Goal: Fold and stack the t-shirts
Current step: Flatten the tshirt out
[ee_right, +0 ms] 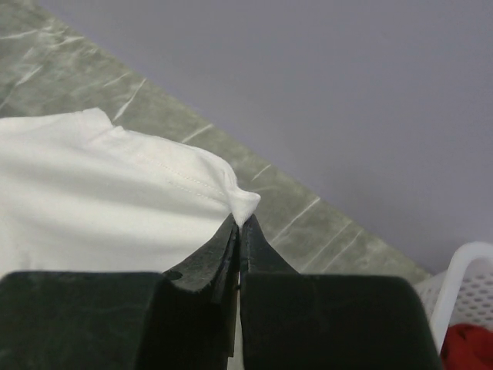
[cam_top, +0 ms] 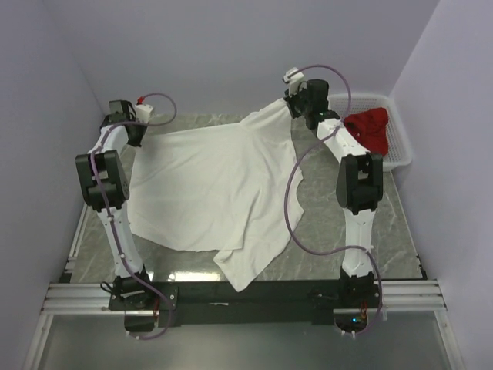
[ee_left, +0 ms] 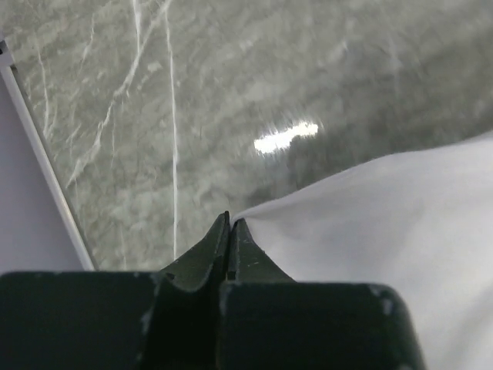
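Observation:
The white t-shirt (cam_top: 212,185) lies spread over the middle of the marble table, its far edge lifted between the two arms. My left gripper (cam_top: 141,123) is shut on its far left corner; in the left wrist view the cloth (ee_left: 385,231) runs right from the closed gripper (ee_left: 231,223). My right gripper (cam_top: 292,105) is shut on the far right corner, held above the table; in the right wrist view a bunched tip of cloth (ee_right: 245,202) sticks out of the gripper (ee_right: 242,223). The deep red t-shirt (cam_top: 370,127) lies inside the basket.
A white slotted plastic basket (cam_top: 397,142) stands at the far right against the wall and also shows in the right wrist view (ee_right: 466,277). Lilac walls close the table in at the back and sides. A metal rail runs along the table's left edge (ee_left: 46,177).

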Robot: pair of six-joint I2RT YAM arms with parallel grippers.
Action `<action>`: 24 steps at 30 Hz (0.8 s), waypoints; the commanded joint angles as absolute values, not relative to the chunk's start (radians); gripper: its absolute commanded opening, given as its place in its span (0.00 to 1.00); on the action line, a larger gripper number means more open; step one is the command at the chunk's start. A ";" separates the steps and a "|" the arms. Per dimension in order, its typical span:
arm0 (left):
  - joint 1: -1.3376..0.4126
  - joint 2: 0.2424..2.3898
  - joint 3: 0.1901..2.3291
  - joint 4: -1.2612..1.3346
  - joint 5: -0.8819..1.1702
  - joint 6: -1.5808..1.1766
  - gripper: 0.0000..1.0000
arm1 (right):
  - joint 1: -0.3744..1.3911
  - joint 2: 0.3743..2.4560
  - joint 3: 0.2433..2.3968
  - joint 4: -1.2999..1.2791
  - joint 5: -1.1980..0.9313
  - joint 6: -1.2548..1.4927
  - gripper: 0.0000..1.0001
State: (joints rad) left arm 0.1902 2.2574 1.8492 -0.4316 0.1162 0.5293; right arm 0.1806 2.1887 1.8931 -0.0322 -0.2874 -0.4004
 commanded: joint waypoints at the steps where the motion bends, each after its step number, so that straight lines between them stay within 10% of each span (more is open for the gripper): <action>1: 0.193 2.321 1.965 -0.414 0.078 0.454 0.03 | 0.212 2.267 2.012 0.066 -0.160 -0.443 0.00; 7: 0.202 2.346 2.095 -0.468 0.081 0.361 0.41 | 0.247 2.396 2.244 -0.035 -0.055 -0.462 0.65; 16: 0.265 1.955 1.800 -0.767 0.381 0.500 0.66 | 0.249 2.013 2.004 -0.549 -0.216 -0.477 0.73; 24: 0.342 1.758 1.424 -1.114 0.525 0.768 0.60 | 0.337 1.813 1.702 -0.986 -0.449 -0.457 0.61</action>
